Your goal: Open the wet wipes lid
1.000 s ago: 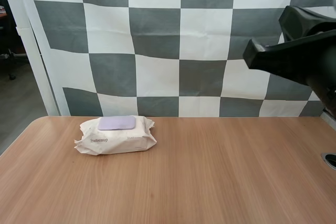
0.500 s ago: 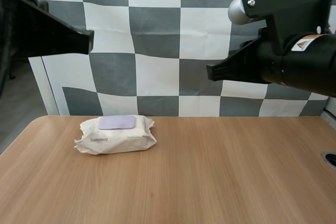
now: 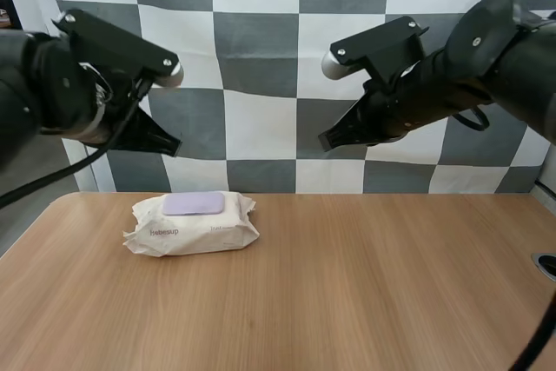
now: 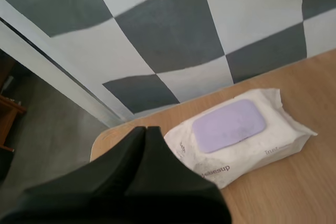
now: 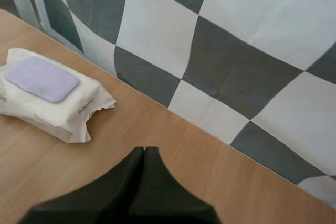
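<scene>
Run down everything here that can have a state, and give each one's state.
wet wipes pack: lying flat on the table, lid side up, held by neither gripper.
lid: shut, flat against the pack's top.
left gripper: jaws shut on nothing, raised near the pack.
right gripper: jaws shut on nothing, raised, apart from the pack.

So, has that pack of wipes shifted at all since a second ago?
No. The wet wipes pack lies where it was, by the far left edge of the table.

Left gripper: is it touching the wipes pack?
Apart. In the high view the left gripper hangs well above the pack, with a clear gap between them.
</scene>
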`<state>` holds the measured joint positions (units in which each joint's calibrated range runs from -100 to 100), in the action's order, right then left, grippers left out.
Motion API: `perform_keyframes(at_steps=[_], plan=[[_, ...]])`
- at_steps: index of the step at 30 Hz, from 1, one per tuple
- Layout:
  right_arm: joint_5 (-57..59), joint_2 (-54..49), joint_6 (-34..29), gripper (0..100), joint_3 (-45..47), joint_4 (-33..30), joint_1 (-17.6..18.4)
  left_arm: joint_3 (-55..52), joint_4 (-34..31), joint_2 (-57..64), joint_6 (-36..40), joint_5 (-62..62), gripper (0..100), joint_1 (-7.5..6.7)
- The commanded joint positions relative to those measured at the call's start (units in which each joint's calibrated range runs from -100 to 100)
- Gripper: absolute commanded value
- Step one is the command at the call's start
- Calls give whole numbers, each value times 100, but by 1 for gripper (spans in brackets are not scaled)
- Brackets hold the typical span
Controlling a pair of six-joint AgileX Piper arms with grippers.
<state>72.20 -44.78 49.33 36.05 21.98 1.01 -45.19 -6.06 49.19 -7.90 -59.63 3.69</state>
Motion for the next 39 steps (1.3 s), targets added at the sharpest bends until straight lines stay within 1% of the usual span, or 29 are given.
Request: perform_keyframes(at_steps=[1, 2, 3, 4, 5, 6, 7, 8, 11, 16, 19, 21, 23, 24, 26, 31, 34, 36, 38, 39], plan=[[140, 267, 275, 20, -103, 285, -5, -479, 33, -940, -87, 431, 24, 148], [207, 327, 347, 33, -129, 429, -5, -706, 30, -1004, -163, 736, 38, 205], [230, 380, 367, 48, -167, 505, -5, -819, 69, -1020, -223, 902, 46, 247], [245, 428, 421, 63, -187, 617, 4, -1003, 146, -1048, -311, 1194, 61, 304], [290, 469, 467, 77, -222, 691, 12, -1178, 202, -1048, -363, 1468, 80, 359], [294, 532, 465, 90, -228, 758, 18, -1388, 274, -1048, -480, 1835, 94, 419], [294, 567, 478, 98, -228, 784, 35, -1512, 333, -1048, -557, 2084, 100, 453], [294, 614, 526, 100, -228, 797, 56, -1621, 376, -1048, -654, 2311, 100, 487], [262, 729, 577, 100, -228, 770, 206, -1946, 728, -1048, -1189, 3047, 100, 579], [245, 859, 577, 100, -228, 413, 586, -2111, 1696, -1230, -2153, 3647, 100, 586], [245, 870, 546, 100, -228, 229, 727, -2110, 2115, -1513, -2446, 3935, 100, 586], [197, 870, 546, 100, -228, 157, 745, -2110, 2305, -1717, -2543, 4137, 100, 586], [102, 870, 493, 100, -228, 24, 745, -2110, 2427, -1905, -2543, 4350, 100, 616], [73, 870, 443, 100, -228, -80, 745, -2110, 2486, -1995, -2543, 4478, 100, 661], [15, 870, 432, 100, -228, -191, 745, -2110, 2579, -2199, -2691, 4813, 98, 815], [-250, 899, 432, 100, -228, -191, 745, -2085, 2602, -2635, -3096, 5008, 87, 1169], [-261, 1002, 432, 100, -228, -191, 745, -2085, 2608, -2865, -3295, 4979, 82, 1262], [-314, 1078, 432, 100, -228, -215, 745, -2085, 2745, -2959, -3544, 4923, 81, 1266], [-358, 1143, 432, 100, -228, -215, 745, -2074, 3084, -3005, -4023, 4841, 80, 1266], [-377, 1181, 432, 100, -228, -215, 745, -2074, 3409, -3015, -4317, 4790, 80, 1266]])
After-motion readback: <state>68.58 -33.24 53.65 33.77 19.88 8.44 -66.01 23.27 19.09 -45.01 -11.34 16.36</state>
